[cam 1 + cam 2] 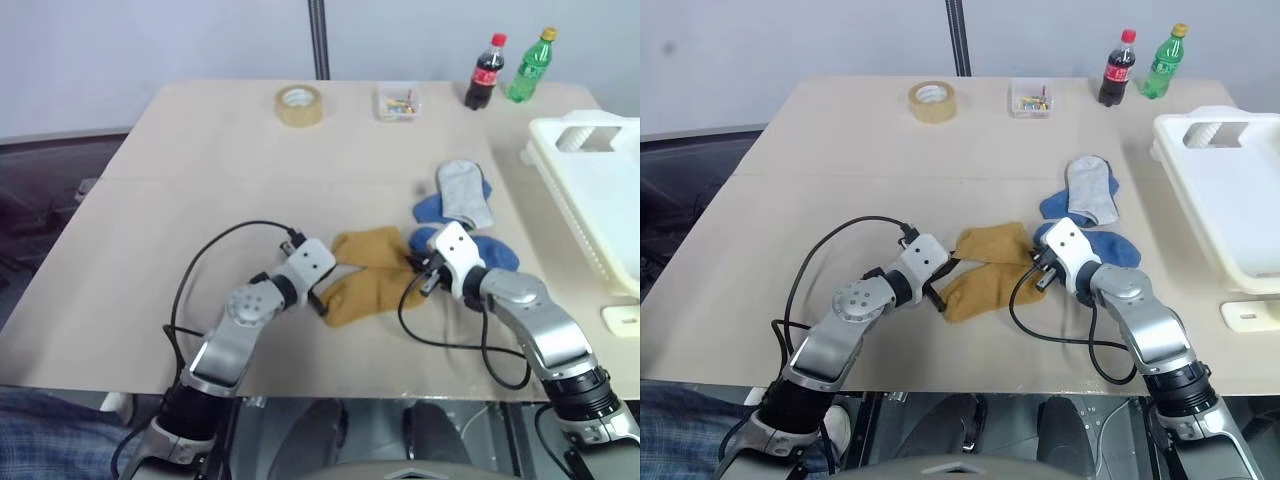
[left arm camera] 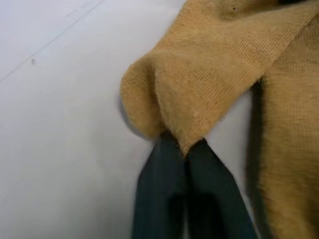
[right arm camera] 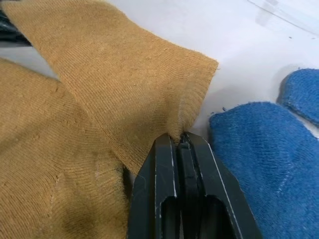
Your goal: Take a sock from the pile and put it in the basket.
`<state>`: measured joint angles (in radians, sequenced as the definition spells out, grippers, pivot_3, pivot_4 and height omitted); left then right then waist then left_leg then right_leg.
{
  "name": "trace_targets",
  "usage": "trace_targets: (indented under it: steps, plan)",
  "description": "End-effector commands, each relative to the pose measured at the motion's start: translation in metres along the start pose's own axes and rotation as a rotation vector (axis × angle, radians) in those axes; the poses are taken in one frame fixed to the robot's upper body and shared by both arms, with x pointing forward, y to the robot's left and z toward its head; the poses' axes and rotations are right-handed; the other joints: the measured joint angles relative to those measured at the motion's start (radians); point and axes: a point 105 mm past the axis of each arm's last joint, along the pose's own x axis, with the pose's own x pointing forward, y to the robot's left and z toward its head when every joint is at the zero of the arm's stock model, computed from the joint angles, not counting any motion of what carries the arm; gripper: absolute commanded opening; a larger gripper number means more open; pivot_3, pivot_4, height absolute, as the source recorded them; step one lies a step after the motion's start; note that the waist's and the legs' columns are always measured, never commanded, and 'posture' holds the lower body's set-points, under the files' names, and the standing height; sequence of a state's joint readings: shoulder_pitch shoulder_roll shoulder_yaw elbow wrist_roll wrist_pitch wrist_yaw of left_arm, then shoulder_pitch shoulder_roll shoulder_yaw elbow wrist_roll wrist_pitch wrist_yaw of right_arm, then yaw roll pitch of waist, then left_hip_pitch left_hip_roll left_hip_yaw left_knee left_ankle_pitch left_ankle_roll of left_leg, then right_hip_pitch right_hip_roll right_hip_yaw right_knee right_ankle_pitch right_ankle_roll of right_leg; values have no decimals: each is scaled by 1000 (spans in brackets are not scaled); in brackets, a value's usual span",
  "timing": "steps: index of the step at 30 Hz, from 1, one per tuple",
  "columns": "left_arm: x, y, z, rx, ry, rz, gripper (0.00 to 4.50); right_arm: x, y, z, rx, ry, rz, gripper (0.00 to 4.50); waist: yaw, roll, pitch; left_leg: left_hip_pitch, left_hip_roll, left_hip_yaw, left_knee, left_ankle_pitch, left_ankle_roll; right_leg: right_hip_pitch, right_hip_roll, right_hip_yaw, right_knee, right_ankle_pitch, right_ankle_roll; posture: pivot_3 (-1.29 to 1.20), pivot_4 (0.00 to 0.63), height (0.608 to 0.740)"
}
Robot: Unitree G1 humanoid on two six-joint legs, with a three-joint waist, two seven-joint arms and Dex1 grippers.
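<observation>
left hand (image 2: 185, 154) pinches one edge of the mustard sock (image 1: 372, 275) and right hand (image 3: 180, 142) pinches its opposite edge beside the blue socks (image 1: 470, 240) on the tabletop (image 1: 200, 180), basket (image 1: 600, 190) far right; soft, light, limp cloth, likely to sag, best held by edges.

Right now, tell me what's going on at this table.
The robot has both tools on the mustard-yellow sock from the pile. The left tool is shut on one edge of it and the right tool is shut on the opposite edge. The sock lies on the table beside the blue socks. The basket waits at the right.
</observation>
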<state>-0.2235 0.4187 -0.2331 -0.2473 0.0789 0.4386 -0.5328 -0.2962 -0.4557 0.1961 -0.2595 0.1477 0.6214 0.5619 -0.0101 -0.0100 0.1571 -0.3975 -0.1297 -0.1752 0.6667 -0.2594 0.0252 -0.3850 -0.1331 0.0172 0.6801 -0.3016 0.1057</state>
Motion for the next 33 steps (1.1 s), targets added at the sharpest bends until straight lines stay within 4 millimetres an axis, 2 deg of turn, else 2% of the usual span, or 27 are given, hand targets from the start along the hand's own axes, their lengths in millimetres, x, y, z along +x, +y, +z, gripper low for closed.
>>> trace_targets:
  steps: [1, 7, 10, 15, 21, 29, 33]
  plan:
    - [-7, 9, 10, -43, -53, 56, 14, -8, 1, 25, -14, -97, 10, 0, -1, 0, 0, 0, 0, 0, 0, 0, 0, 0, 0, 0, 0, 0, 0, 0, 150, 740]
    - [-29, 3, 40, -21, -181, 29, 14, -23, -1, 52, -28, -165, 20, 0, -1, 0, 0, -2, 0, 0, -1, 0, 0, -1, 0, 0, -1, 0, 0, 0, 150, 740]
    - [-43, -9, 42, 46, -157, -26, 14, -31, -3, 60, -30, -176, 24, 0, -1, 0, 0, -2, 0, 0, -2, 0, 0, -1, 0, 0, -1, 0, 0, 0, 150, 740]
    - [-62, -23, 43, 56, -103, -86, 14, -41, 0, 66, -28, -173, 46, 0, -1, 0, 1, -2, 0, 0, -2, 0, 0, -1, 0, 1, -2, 0, 0, 0, 150, 740]
    - [-83, -41, 19, -60, 79, -131, 14, -54, 15, 48, 16, -61, 111, 0, 2, 0, 1, -1, 1, 1, -5, 0, 0, -1, 0, 2, -3, 0, 0, 0, 150, 740]
    - [-85, -54, 18, -127, 138, -172, 14, -53, 42, 24, 79, 44, 187, 0, 11, 0, 1, -1, 1, 1, -6, 0, 0, -1, 0, 1, -2, 0, 0, 0, 150, 740]
    - [-83, -60, 4, -163, 192, -175, 14, -47, 46, 9, 101, 80, 164, 0, 12, 0, 1, -1, 1, 2, -7, 0, 0, -1, 0, 1, -3, 0, 0, 0, 150, 740]
